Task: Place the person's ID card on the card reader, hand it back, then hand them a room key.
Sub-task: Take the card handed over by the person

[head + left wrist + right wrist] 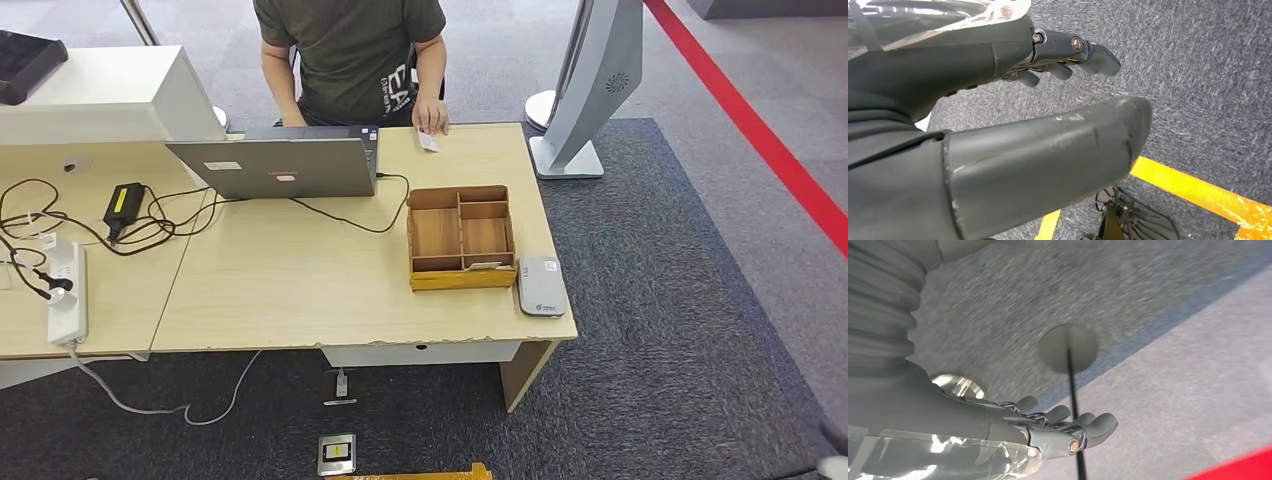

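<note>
1. Our left hand [1068, 52] hangs over grey carpet [1198, 75] in the left wrist view, fingers apart from the thick thumb and nothing between them.
2. Our right hand [1058, 425] hangs over carpet as well, fingers loosely extended and holding nothing; a round stand base with a thin black pole [1069, 347] lies beyond it.
3. In the head view, one white ID card [428, 141] lies on the far edge of the wooden desk [300, 290], under the fingertips of the person's hand [431, 116].
4. One grey card reader [541, 285] sits on the near right corner of the desk, just beside the wooden organiser; it carries a small blue logo that we cannot read.
5. One wooden organiser tray [461, 237] has several compartments; a pale card [484, 266] lies in its near right slot.
6. One grey laptop [280, 165] stands open facing the person, with two small stickers on its lid, too small to read.
7. The person's dark T-shirt [350, 50] bears white lettering, only partly legible.
8. One black power adapter [123, 203] and one white power strip [67, 295] lie at the left among tangled cables.
</note>
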Tool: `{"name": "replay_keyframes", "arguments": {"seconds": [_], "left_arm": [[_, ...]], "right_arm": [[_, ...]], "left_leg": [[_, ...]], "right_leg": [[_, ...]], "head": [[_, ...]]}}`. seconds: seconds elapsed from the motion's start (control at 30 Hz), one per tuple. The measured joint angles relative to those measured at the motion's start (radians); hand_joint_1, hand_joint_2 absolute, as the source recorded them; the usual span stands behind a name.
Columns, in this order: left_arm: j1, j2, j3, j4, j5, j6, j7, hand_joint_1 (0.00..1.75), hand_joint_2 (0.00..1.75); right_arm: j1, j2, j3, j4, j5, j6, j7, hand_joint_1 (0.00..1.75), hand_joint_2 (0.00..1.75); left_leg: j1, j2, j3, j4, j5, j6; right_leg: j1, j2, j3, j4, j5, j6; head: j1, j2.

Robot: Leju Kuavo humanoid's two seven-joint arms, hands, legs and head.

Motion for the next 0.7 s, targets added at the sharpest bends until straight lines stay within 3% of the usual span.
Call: {"name": "replay_keyframes", "arguments": {"seconds": [0.13, 0.3, 0.5, 0.7], "left_arm": [[0.000, 0.002, -0.005, 0.000, -0.004, 0.001, -0.003, 0.00, 0.00], [0.000, 0.013, -0.015, 0.000, -0.018, -0.011, -0.036, 0.00, 0.00], [0.000, 0.024, -0.025, 0.000, -0.020, -0.017, -0.051, 0.00, 0.00], [-0.001, 0.025, -0.030, 0.000, -0.018, -0.015, -0.041, 0.00, 0.00]], "right_arm": [[-0.036, 0.000, -0.033, 0.042, 0.009, -0.007, -0.166, 0.00, 1.75], [-0.104, -0.032, -0.084, 0.094, 0.031, 0.034, -0.276, 0.00, 1.75], [-0.204, -0.093, -0.108, 0.116, -0.055, 0.282, -0.411, 0.00, 1.75], [-0.292, -0.094, -0.117, 0.089, -0.214, 0.467, -0.486, 0.00, 1.75]], "left_leg": [[0.000, 0.000, 0.000, 0.000, 0.000, 0.000], [0.000, 0.000, -0.001, 0.000, 0.000, 0.000], [0.000, 0.000, -0.001, 0.000, 0.000, 0.000], [0.000, 0.000, -0.001, 0.000, 0.001, 0.000]], "right_leg": [[0.000, 0.000, 0.000, 0.000, 0.000, 0.000], [-0.001, 0.000, -0.001, 0.000, 0.000, 0.000], [-0.001, 0.000, 0.000, 0.000, 0.000, 0.000], [-0.001, -0.001, 0.000, 0.001, 0.001, 0.000]], "head": [[0.000, 0.000], [0.000, 0.000], [0.000, 0.000], [0.000, 0.000]]}}
